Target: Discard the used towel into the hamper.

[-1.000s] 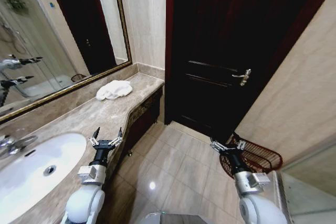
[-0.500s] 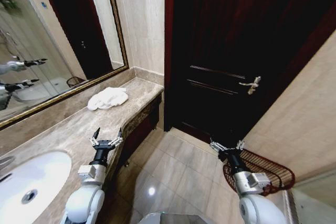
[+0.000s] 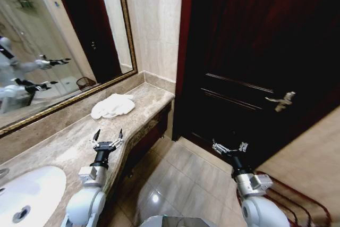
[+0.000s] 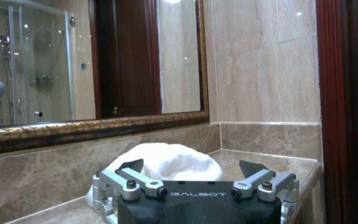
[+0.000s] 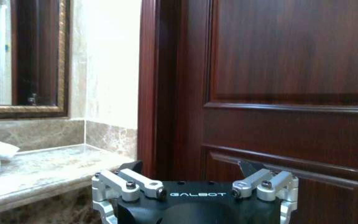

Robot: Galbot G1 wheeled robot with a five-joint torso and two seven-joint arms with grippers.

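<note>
Towel waits on the counter, both grippers empty

We see the towel [image 3: 112, 106] lying in a loose white heap on the marble counter [image 3: 64, 150], near the far end, below the mirror [image 3: 48, 51]. Our left gripper [image 3: 108, 137] hangs over the counter edge with its fingers spread wide and holds nothing. The towel is ahead of it, some way apart; in the left wrist view the towel [image 4: 166, 163] sits just between the finger tips, so we judge the arm is aimed at it. Our right gripper [image 3: 230, 148] is over the floor before the dark door [image 3: 255, 51], also spread and empty. The hamper [image 3: 289, 198] stands on the floor at our right, near the right arm, probably so the towel can go there.
</note>
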